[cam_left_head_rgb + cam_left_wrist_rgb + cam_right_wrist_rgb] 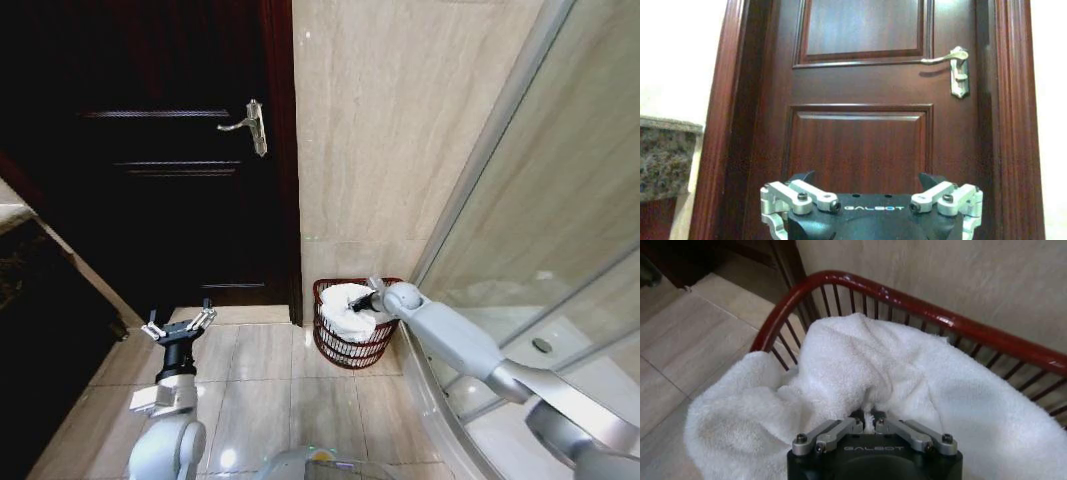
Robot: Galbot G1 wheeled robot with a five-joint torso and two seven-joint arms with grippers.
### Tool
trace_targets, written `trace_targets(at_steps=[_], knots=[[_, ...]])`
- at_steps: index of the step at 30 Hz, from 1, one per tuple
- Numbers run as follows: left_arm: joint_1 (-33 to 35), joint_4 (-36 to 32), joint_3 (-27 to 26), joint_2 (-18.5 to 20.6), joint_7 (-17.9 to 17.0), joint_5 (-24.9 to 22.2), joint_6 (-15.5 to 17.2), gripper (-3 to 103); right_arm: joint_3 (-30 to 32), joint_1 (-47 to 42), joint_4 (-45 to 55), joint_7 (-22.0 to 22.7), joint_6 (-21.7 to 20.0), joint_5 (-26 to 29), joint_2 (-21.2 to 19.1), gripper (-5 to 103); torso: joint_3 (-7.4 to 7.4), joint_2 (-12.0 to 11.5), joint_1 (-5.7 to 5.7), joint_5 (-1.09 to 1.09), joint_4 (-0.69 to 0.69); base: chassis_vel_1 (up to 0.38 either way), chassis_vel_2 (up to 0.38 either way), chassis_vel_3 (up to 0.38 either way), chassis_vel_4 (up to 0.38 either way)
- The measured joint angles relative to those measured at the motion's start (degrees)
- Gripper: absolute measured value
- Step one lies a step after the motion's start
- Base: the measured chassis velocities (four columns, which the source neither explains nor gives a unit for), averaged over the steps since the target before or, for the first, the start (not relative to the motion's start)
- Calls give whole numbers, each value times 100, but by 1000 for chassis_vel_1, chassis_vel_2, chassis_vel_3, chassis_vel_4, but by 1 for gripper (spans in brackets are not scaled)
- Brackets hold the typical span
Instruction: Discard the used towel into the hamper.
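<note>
The right end effector is lowered into the hamper, which stands on the floor against the tiled wall beside the door; its fingers are clenched on the white towel bunched inside; the left end effector is held spread apart over the floor, facing the door.

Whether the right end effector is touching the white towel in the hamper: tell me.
Touching. The right wrist view shows the right end effector pinched shut on a fold of the white towel, which lies bunched inside the hamper.

Dark wooden door with lever handle, beige tiled wall, glass shower screen.
</note>
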Motion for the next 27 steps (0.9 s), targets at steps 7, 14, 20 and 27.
trace_targets(at_steps=[7,14,20,27], knots=[[33,-19,-104,19,-10,-43,-8,100,251,-185,-445,-11,15,-101,346,5,-1,0,0,0,0,0,0,0,0],[-7,11,-97,90,-13,-53,3,100,533,-498,-701,37,30,-277,596,5,-1,0,0,0,0,0,0,0,0],[-65,64,-18,122,-14,-47,53,100,897,-758,-1044,137,63,-534,851,5,-1,1,-2,3,4,0,0,0,0],[-79,62,-8,171,-14,-50,64,100,1046,-922,-736,580,229,-497,816,9,2,1,-1,2,-4,0,0,0,0]])
